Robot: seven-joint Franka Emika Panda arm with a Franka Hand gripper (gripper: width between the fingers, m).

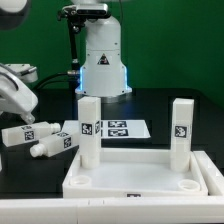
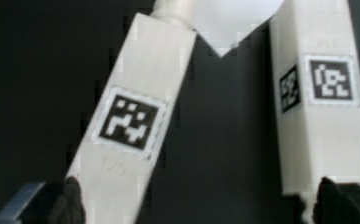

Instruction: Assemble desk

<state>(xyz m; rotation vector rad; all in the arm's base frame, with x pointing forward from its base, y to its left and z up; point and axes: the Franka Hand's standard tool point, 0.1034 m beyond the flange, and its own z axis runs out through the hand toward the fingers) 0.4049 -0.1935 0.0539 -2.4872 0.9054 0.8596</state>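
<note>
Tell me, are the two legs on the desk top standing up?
Yes, upright. One leg and the other leg rise straight from far corners of the tabletop.

Desk tabletop panel point(image 1: 110, 189): smooth white plastic, matt w/ faint sheen. Upright legs point(image 1: 88, 112) on the panel & loose legs point(image 1: 52, 146) beside the panel: same matt white plastic, flat b&w printed tags. Table point(image 1: 210, 120) under the panel: black, matt.

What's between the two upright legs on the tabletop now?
Only the tabletop's bare far rim, in the exterior view, from that view's left leg to its right leg; the marker board lies beyond.
</note>
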